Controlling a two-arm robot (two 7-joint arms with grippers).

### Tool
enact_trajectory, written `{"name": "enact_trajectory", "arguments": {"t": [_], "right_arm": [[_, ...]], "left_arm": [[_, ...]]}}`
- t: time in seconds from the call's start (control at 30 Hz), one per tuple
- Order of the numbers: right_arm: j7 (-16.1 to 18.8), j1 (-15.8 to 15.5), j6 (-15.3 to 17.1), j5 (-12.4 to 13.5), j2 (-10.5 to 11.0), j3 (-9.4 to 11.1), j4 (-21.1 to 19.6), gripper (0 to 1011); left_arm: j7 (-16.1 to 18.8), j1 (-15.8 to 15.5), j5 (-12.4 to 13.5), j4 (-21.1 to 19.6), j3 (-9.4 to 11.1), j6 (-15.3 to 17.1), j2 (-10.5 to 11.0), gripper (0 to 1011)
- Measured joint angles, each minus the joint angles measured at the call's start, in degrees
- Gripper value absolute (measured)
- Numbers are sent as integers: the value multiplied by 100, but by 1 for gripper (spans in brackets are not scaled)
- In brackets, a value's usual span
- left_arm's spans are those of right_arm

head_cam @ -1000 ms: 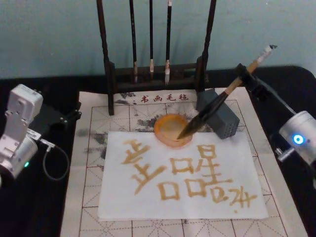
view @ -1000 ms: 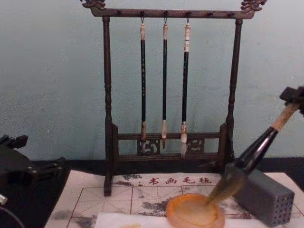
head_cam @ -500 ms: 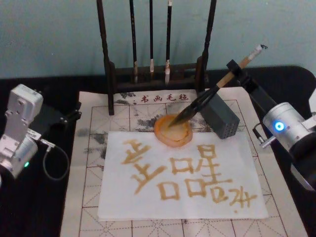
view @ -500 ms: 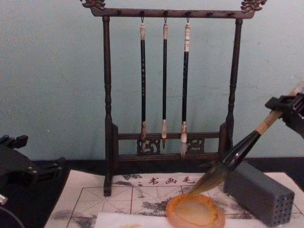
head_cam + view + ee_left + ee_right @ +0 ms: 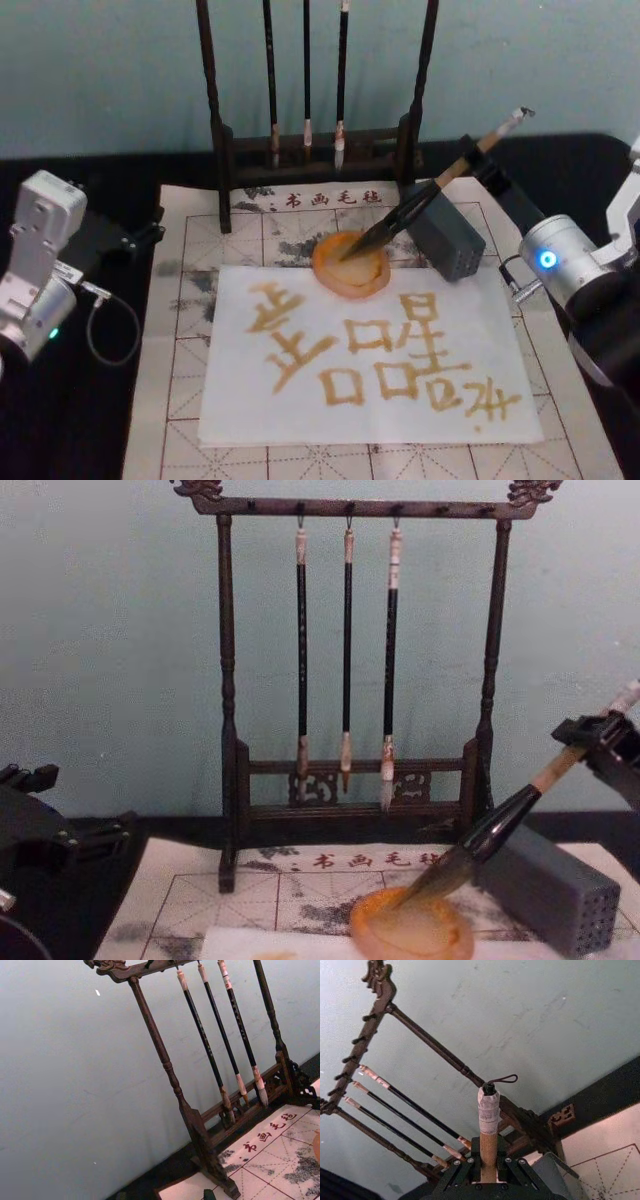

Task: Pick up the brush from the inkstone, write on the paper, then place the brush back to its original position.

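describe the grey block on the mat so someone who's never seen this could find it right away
Start at the tall wooden brush rack at the back of the gridded mat. Just in front of its right post sits the grey block, right of the orange inkstone. Its end face carries small holes.

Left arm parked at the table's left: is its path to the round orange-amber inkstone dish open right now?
Probably not cleanly. The left gripper sits off the mat's left edge with open paper between, but the thick brush, held by the right gripper, rests its tip in the round orange-amber inkstone dish.

The thick brush leans tilted, its dark tip resting in the round amber inkstone, which sits at the written paper's far edge.
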Motion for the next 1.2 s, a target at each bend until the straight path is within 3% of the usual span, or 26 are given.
{"name": "enact_trajectory", "arguments": {"t": [0.47,1.2], "right_arm": [[-141,126,-214,16,-162,-113,330,198],[-241,213,-242,-142,-299,-116,582,198]], "left_arm": [[0,0,0,0,0,0,0,1001],[0,0,0,0,0,0,0,1001]]}}
